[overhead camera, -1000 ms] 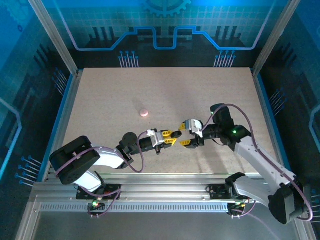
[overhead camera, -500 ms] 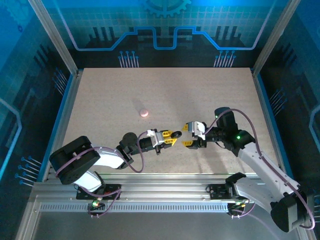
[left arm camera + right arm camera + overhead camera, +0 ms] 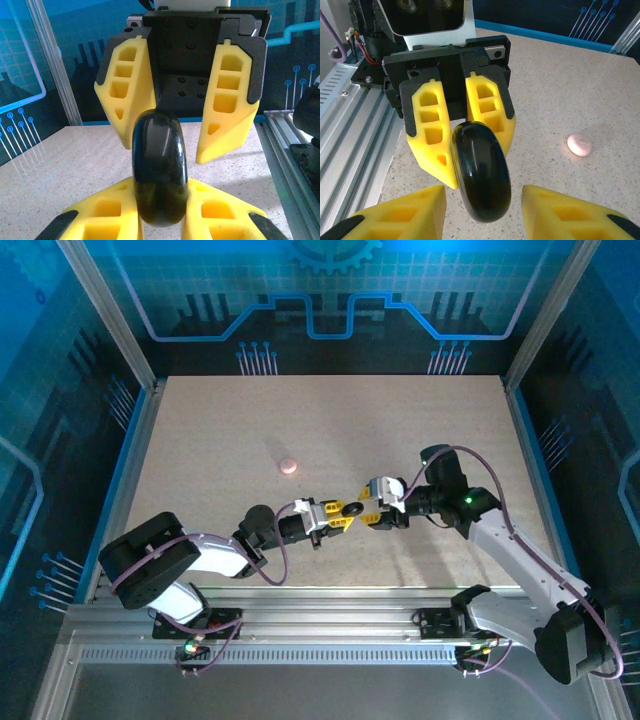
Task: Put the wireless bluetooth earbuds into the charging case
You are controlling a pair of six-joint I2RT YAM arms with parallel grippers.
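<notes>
My left gripper (image 3: 345, 512) is shut on a glossy black round charging case (image 3: 159, 165), holding it on edge above the table; its yellow fingers (image 3: 432, 130) pinch the case's flat faces. My right gripper (image 3: 372, 516) faces it head-on and is open. Its two fingertips (image 3: 400, 215) flank the case (image 3: 481, 172) with a gap on each side. In the left wrist view the right gripper's fingers (image 3: 231, 100) stand apart behind the case. The wireless bluetooth earbuds are out of view.
A small round pink puck (image 3: 289, 466) lies on the speckled table (image 3: 200, 440), left of and beyond the two grippers; it also lies to the right in the right wrist view (image 3: 580, 145). An aluminium rail (image 3: 330, 625) runs along the near edge.
The right gripper has moved left toward the left gripper, and its jaws have narrowed around the black case. The left arm and the pink puck have not moved.
</notes>
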